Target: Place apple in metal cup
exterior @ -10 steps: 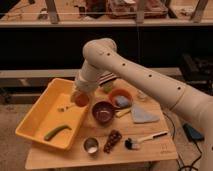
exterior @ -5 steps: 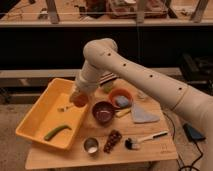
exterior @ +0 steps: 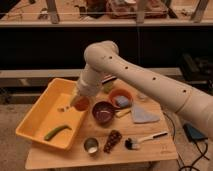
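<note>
Hanging over the right-hand wall of the yellow tray [exterior: 35, 117], the hand [exterior: 80, 102] is clenched on the apple [exterior: 82, 104], which shows as an orange-red ball at its tip, lifted off the worktop [exterior: 150, 150]. The white arm [exterior: 145, 82] reaches in from the right of the picture, bends at its elbow and drops steeply to the hand. The metal cup [exterior: 91, 145] stands near the front edge of the worktop, so from the hand it lies toward the camera and a little to picture-right, and lower. This is the relation the coming move turns on: judged from here, the hand must travel forward and slightly rightward, then down. There is only one arm, so no choice of nearer hand arises. The apple is round with no long axis to align, and which way its stem points cannot be made out. The cup stands upright, its axis vertical and its open mouth up, so a straight descent should suit. The dark bowl [exterior: 103, 111] sits just beside the hand at picture-right, off the direct line. The tray's front corner lies close to the path. A dark clustered object [exterior: 112, 141] lies just beside the cup, and the green vegetable [exterior: 56, 131] rests in the tray, well apart. The cup's mouth looks only slightly wider than the fruit, so centring probably matters.
</note>
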Motion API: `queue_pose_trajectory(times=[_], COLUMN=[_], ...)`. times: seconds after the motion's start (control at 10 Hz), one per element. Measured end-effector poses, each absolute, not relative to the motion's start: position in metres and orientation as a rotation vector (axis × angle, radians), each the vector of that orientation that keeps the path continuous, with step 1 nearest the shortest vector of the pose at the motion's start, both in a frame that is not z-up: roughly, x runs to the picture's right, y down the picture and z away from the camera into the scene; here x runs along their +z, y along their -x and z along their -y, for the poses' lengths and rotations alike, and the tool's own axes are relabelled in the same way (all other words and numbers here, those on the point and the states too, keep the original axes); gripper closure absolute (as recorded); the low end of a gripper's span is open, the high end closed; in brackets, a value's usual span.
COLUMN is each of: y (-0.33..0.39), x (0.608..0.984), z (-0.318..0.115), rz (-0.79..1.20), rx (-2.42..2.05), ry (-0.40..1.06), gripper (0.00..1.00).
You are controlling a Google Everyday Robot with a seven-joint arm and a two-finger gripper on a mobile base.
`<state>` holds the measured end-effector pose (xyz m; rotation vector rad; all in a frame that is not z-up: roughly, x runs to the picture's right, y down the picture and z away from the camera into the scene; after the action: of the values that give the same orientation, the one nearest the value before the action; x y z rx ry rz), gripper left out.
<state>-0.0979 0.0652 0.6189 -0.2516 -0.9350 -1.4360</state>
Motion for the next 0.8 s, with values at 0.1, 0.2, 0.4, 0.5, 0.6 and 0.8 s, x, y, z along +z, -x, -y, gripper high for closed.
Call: queue_pose_trajectory(times=[0.1,0.2,0.4,0.5,0.6,0.8], y=[0.091,0.086,0.071,0.069,0.068,0.071], x=[0.608,0.602,0.595,0.598,0.604,0.618], z=[-0.085,-0.1,-0.144,-0.159,-0.173,-0.192], rz=[0.941,0.949,0.983,0.995,1.004,0.998], rx=[-1.446,-1.447,-1.436,-1.431,-1.426,-1.431], ry=[0.275,0.291,0.342,0.363,0.39,0.457], gripper=[0.6,0.6,0.6,0.6,0.6,0.6])
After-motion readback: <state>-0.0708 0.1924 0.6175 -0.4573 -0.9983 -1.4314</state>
